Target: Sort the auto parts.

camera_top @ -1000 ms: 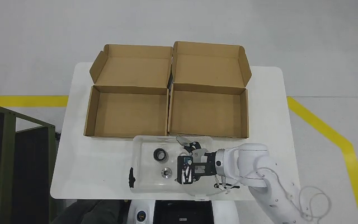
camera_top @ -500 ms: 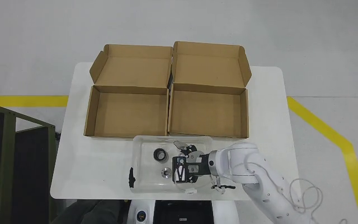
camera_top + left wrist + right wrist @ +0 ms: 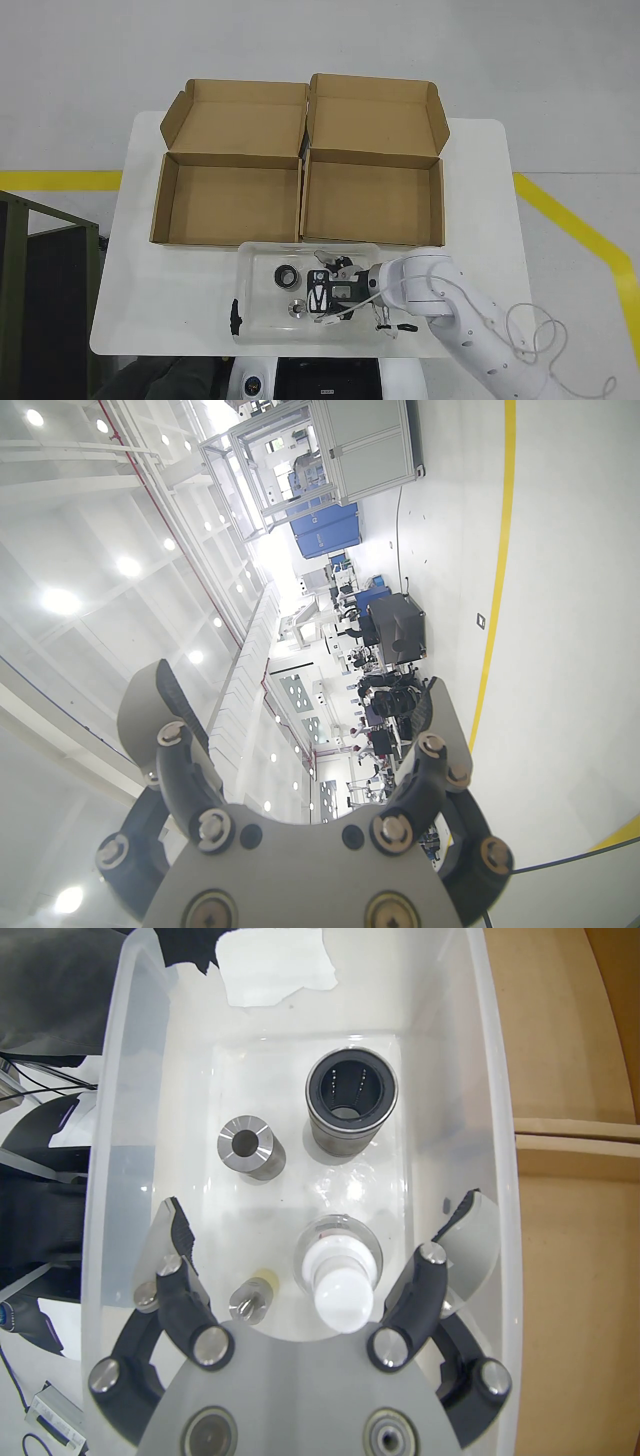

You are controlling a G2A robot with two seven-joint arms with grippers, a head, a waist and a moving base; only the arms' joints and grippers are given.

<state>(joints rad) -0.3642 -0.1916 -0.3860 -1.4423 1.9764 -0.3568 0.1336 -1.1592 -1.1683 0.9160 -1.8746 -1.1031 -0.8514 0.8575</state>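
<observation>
A white rectangular table (image 3: 478, 200) stands on a pale grey floor (image 3: 100, 60) crossed by a yellow tape stripe (image 3: 575, 225). Near the table's left edge — a dark green metal frame (image 3: 45, 290).

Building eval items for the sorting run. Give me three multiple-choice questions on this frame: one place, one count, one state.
1. How many cardboard boxes are on the table? A: one. B: two. C: three.
2. Where is the black-lined bearing? A: in a cardboard box. B: on the bare table. C: in the clear bin.
3. What state is the right gripper in? A: open, empty. B: shut on the bearing. C: shut, empty.
Answers: 1 B, two open boxes sit side by side; 2 C, the right wrist view shows it standing on the bin floor; 3 A, its jaws stand wide apart, gripping nothing.
</observation>
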